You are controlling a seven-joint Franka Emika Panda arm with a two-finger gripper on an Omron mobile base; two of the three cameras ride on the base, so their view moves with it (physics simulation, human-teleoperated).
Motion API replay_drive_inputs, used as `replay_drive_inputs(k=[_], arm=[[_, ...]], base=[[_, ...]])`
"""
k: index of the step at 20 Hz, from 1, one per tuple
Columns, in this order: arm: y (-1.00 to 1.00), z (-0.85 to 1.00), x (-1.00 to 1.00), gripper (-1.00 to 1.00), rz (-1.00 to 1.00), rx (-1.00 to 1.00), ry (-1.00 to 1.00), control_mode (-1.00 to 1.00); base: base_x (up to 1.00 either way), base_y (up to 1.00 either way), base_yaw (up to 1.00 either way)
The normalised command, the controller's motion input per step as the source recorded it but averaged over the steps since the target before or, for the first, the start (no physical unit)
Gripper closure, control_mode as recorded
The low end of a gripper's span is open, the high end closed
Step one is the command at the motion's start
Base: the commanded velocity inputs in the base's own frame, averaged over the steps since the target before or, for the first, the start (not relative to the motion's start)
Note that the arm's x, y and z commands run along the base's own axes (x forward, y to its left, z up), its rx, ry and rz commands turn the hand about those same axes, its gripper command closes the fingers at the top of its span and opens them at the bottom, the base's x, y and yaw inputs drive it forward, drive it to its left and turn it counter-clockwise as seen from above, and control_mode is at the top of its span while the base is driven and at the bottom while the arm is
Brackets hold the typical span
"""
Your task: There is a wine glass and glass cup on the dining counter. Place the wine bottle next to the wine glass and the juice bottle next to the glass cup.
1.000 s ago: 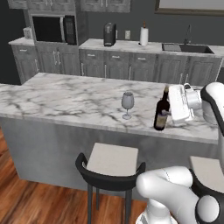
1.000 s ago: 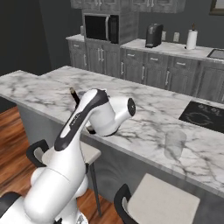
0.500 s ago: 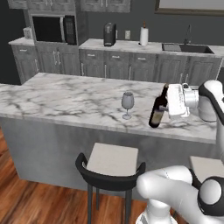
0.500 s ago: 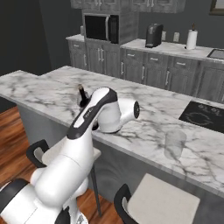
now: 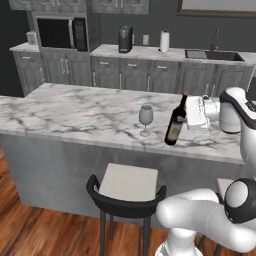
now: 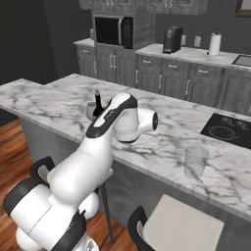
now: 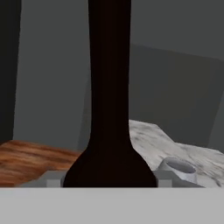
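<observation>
The wine bottle [image 5: 175, 125], dark with a tan label, leans with its neck toward my gripper [image 5: 184, 119], which is shut on it just below the neck. Its base is low at the dining counter [image 5: 75, 112]; I cannot tell whether it touches. The wine glass [image 5: 145, 119] stands upright a short way to the bottle's left. In the hand view the bottle's neck [image 7: 109, 87] runs up between my fingertips [image 7: 51, 179], with the glass's rim [image 7: 177, 168] beyond. In the right base view the bottle's neck [image 6: 97, 101] pokes up behind my arm, and the glass cup [image 6: 195, 162] stands far to the right near the front edge. The juice bottle is out of view.
Stools [image 5: 127, 187] stand along the near side of the dining counter. A black cooktop [image 6: 228, 130] is set into it at the far right. The wall counter behind holds a microwave [image 5: 60, 34], coffee machine [image 5: 124, 39], paper towel roll [image 5: 164, 41] and sink [image 5: 215, 55].
My gripper has carried the wine bottle leftward along the counter, closer to the wine glass. The bottle leans a little more than before.
</observation>
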Motion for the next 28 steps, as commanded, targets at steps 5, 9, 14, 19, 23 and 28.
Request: replay_drive_inputs(k=[5, 9, 14, 19, 23, 28], arm=[[0.0, -0.08, 0.29, 1.0, 0.0, 0.07, 0.08, -1.0], [0.0, -0.1, 0.3, 1.0, 0.0, 0.02, 0.0, -1.0], [0.0, -0.09, 0.4, 1.0, 0.0, -0.03, 0.0, -1.0], [0.0, -0.1, 0.42, 1.0, 0.0, -0.03, 0.0, -1.0], [0.0, -0.13, 0.41, 1.0, 0.0, 0.0, 0.0, -1.0], [0.0, -0.21, 0.37, 1.0, 0.0, 0.0, 0.0, -1.0]], base=[[0.0, 0.0, 0.0], [0.0, 0.0, 0.0], [0.0, 0.0, 0.0], [0.0, 0.0, 0.0], [0.0, 0.0, 0.0], [0.0, 0.0, 0.0]])
